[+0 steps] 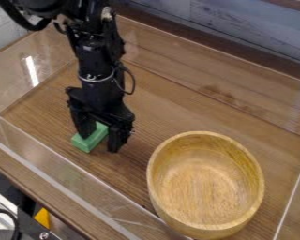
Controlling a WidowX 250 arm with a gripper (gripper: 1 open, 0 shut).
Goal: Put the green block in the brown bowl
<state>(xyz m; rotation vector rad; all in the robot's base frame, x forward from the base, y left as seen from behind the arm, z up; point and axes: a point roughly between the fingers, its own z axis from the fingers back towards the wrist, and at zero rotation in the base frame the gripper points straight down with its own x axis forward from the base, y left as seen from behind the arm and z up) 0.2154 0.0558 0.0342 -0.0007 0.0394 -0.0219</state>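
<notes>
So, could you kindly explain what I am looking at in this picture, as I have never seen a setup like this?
This is one robot arm working on a wooden table with clear plastic walls around it. There is a single camera view, looking down at the table from above and to one side. The black part at the arm's end is its gripper, pointing straight down with its jaws open. The green block lies on the table between the jaws, not lifted. To the right sits the brown bowl, which is empty. The block is meant to go into it.
</notes>
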